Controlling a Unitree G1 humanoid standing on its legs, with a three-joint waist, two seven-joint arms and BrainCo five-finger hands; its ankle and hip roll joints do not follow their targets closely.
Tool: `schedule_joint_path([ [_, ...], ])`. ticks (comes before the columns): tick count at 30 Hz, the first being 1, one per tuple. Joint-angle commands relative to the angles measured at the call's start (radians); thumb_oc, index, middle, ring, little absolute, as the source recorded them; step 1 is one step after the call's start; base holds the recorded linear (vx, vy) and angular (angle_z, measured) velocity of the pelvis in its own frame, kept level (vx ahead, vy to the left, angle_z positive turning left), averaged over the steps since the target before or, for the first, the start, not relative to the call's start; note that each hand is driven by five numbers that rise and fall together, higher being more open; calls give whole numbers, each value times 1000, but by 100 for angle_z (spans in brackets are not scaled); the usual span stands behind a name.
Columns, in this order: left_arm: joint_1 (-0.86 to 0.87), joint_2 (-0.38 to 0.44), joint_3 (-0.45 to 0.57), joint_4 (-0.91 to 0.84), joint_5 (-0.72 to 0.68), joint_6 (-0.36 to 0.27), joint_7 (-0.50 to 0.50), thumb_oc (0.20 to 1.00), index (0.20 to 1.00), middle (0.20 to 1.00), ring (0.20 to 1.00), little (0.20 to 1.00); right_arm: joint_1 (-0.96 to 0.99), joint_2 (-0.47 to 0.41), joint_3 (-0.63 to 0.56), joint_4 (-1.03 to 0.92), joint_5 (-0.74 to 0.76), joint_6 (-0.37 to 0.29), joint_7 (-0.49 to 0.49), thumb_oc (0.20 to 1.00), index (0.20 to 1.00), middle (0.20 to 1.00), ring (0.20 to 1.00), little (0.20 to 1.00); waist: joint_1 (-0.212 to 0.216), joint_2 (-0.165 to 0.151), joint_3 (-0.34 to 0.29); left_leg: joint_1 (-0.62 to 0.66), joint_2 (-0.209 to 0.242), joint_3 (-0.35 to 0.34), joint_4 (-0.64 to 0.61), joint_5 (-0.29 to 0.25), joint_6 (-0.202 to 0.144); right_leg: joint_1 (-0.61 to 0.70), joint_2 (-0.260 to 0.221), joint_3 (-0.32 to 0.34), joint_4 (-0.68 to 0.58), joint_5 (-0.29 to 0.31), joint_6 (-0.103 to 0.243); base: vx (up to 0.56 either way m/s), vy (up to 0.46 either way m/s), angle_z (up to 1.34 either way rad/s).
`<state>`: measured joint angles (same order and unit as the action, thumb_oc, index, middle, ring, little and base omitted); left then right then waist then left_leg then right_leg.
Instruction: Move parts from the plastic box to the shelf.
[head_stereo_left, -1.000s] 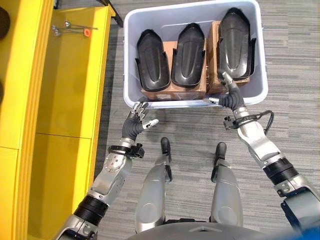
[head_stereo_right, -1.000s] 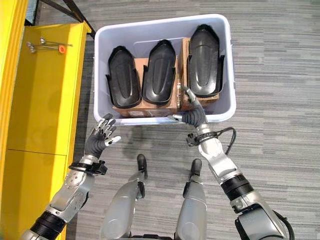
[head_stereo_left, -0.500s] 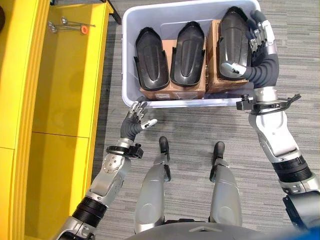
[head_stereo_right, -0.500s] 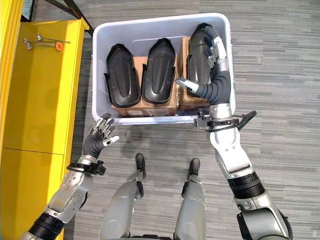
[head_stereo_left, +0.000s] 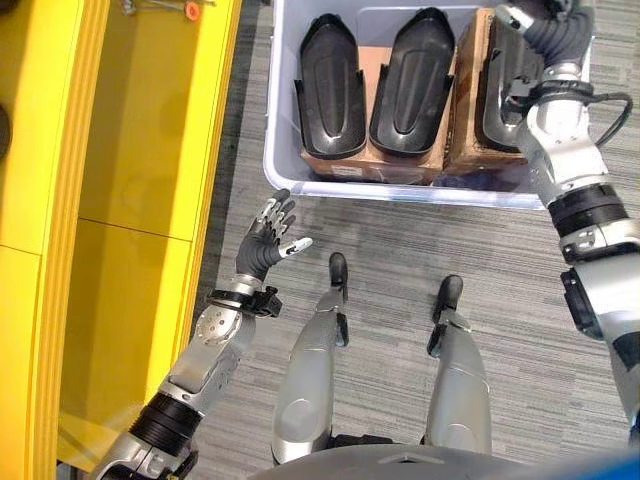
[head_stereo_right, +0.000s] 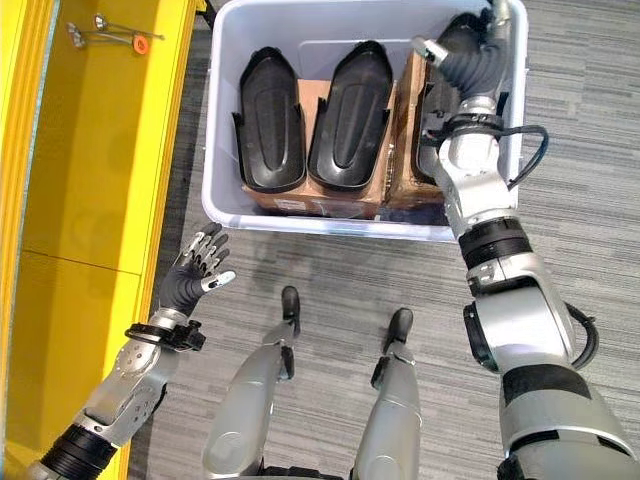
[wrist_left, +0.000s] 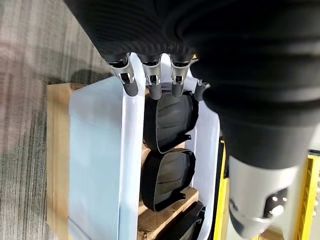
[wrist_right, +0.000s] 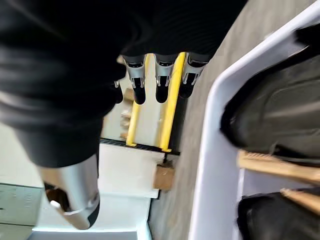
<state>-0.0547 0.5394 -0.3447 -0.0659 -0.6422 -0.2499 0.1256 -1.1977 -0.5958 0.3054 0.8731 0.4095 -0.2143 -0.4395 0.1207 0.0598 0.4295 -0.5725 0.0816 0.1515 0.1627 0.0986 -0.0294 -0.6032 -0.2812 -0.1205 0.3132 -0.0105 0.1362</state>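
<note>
**Right hand reaches over the far right part in the box; left hand hangs free**

The yellow shelf (head_stereo_left: 150, 150) runs along the robot's left side, its flat surface bare apart from a few thin metal tools with an orange tip (head_stereo_right: 110, 32) lying at the far end. Just beside it on the grey carpet sits the pale plastic box (head_stereo_right: 330, 222), a rectangular tub seen from above.

Inside the box three black moulded parts (head_stereo_right: 270, 122) lie side by side on brown cardboard cartons (head_stereo_right: 312, 195). Each part is an elongated shell, hollow side up, its long axis running from the robot's near side to the far side, the rounded narrower end pointing away from the robot. The left and middle (head_stereo_right: 350, 115) parts lie clear; the right part (head_stereo_left: 500, 90) is partly covered by the right arm.

The right hand (head_stereo_right: 470, 60) is held above the far end of the right part, at the box's far right corner; its fingers (wrist_right: 162, 82) are straight and loosely spread, closed on nothing.

The left hand (head_stereo_left: 268, 238) hovers over the carpet, near the box's near left corner and apart from it, fingers spread and relaxed, holding nothing.
</note>
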Motion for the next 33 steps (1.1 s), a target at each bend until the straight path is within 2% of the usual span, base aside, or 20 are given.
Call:
schedule_joint_path([
  [1,25,40,-3,-135,-6,-56,-18,1000,1000,1000,1000,1000,-80,-67,70,33,75,-20,37,1000,1000,1000,1000,1000,8,25,-20,-24,66,-59,117,-87,-60,27,-15,9,12,24,11,-2,0,5],
  [11,-8,40,-27,-117,-4,-54,-24,1000,1000,1000,1000,1000,-81,10,74,290,186,15,132,1000,1000,1000,1000,1000,26,49,-15,-38,56,-66,123,-91,-53,14,-16,8,24,18,9,0,0,0],
  [24,-15,35,-33,-105,-6,-51,-36,1000,1000,1000,1000,1000,21,108,125,242,166,31,221,1000,1000,1000,1000,1000,30,50,-5,-49,51,-72,132,-89,-50,8,-14,2,33,15,5,1,-2,3],
  [25,-17,36,-34,-101,-4,-50,-39,1000,1000,1000,1000,1000,40,121,129,245,153,39,230,1000,1000,1000,1000,1000,32,51,-8,-38,51,-79,137,-116,-57,19,-13,4,40,-12,12,61,-3,4],
  [26,-20,35,-35,-96,-3,-50,-39,1000,1000,1000,1000,1000,52,130,127,250,154,43,239,1000,1000,1000,1000,1000,34,52,-6,-40,50,-80,137,-116,-57,20,-13,4,41,-13,12,62,-7,5],
  [33,-25,30,-36,-86,2,-46,-43,1000,1000,1000,1000,1000,104,144,104,282,154,58,264,1000,1000,1000,1000,1000,39,55,-1,-47,43,-89,141,-115,-54,22,-15,-1,41,-13,13,-5,-1,1],
])
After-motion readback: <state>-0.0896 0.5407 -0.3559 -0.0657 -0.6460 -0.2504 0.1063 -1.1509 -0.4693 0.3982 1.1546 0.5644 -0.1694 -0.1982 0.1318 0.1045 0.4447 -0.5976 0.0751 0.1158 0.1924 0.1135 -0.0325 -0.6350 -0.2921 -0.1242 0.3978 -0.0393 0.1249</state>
